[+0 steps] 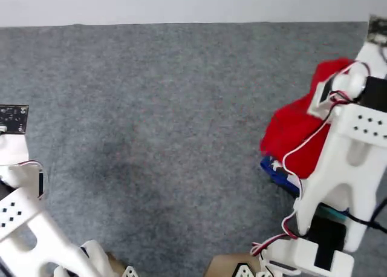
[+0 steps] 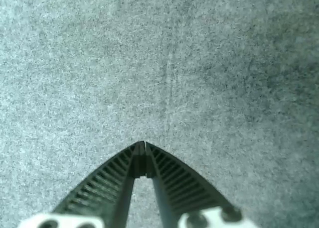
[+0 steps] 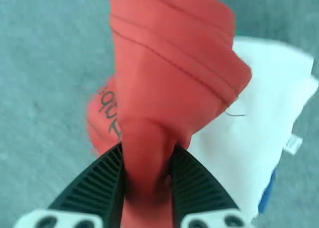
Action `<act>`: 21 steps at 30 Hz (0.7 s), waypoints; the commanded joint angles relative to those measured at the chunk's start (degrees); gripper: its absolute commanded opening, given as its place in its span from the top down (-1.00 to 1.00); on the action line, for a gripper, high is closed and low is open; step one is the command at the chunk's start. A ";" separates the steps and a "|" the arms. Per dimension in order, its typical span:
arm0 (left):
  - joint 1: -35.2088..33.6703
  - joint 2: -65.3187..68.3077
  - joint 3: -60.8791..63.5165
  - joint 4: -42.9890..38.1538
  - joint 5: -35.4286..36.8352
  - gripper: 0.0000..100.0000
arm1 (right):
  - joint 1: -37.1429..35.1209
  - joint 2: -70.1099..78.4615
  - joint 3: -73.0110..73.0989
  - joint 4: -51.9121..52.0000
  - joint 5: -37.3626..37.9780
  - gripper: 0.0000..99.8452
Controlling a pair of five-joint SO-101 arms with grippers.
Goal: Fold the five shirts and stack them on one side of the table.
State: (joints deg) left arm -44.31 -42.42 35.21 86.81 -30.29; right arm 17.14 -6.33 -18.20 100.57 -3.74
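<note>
Stacking step in hand, judging by the layout. Right gripper clamped around a bunched ridge of the red cotton shirt, with the rest of the cloth draped over a folded white shirt. Beneath that, a sliver of dark blue fabric poking out at the pile's edge. So at least 3 garments gathered at the right side of the grey felt table cover, with the other 2 impossible to count from here. Left gripper pressed together on nothing, above bare felt well apart from the pile. Next, probably: lowering the red shirt flat and square onto the white one, then letting go without dragging the cloth askew. Already folded, only bunched at the grip, so likely ready to lay down.
</note>
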 commanded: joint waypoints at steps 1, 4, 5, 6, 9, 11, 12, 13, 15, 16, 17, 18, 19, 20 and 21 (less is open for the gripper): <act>0.00 -1.05 -0.84 -0.97 -0.26 0.99 | 3.38 -2.59 5.01 0.13 2.02 0.98; 0.00 -1.05 -0.84 -0.97 -0.26 0.99 | 6.55 -2.59 9.41 -4.18 3.25 0.98; 0.00 -1.05 -0.84 -0.97 -0.26 0.99 | 7.52 -2.59 10.64 -5.32 4.31 0.98; 0.00 -1.05 -0.84 -0.97 -0.26 0.99 | 8.48 -2.68 11.43 -6.20 5.01 0.98; 0.00 -1.05 -0.84 -0.97 -0.26 0.99 | 10.68 -2.77 12.04 -6.90 6.51 0.98; 0.00 -1.05 -0.84 -0.97 -0.26 0.99 | 11.74 -3.21 11.96 -7.08 7.65 0.98; 0.00 -1.05 -0.84 -0.97 -0.26 0.99 | 12.26 -3.30 11.96 -7.08 8.26 0.98; 0.00 -1.05 -0.84 -0.97 -0.26 0.99 | 12.70 -3.30 11.69 -7.08 8.70 0.98; 0.00 -1.05 -0.84 -0.97 -0.26 0.99 | 14.11 -2.68 10.90 -7.16 9.67 0.98; 0.00 -1.05 -0.84 -0.97 -0.26 0.99 | 14.73 -2.59 10.73 -7.60 10.37 0.98; 0.00 -1.05 -0.84 -0.88 -0.26 0.99 | 15.43 -2.59 10.73 -8.75 11.43 0.98; 0.00 -1.05 -0.84 -0.88 -0.26 0.99 | 16.31 -2.59 10.73 -9.80 12.48 0.98; 0.00 -1.05 -0.84 -0.79 -0.26 0.99 | 17.19 -2.59 10.81 -10.95 13.71 0.98; 0.00 -1.05 -0.84 -0.70 -0.26 0.99 | 17.80 -2.59 10.81 -11.74 15.03 0.98; 0.00 -1.05 -0.84 -0.70 -0.26 0.99 | 18.33 -2.59 10.81 -12.18 16.26 0.98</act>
State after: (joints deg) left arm -44.31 -42.42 35.21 86.81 -30.29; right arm 32.97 -6.33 -5.71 90.64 9.36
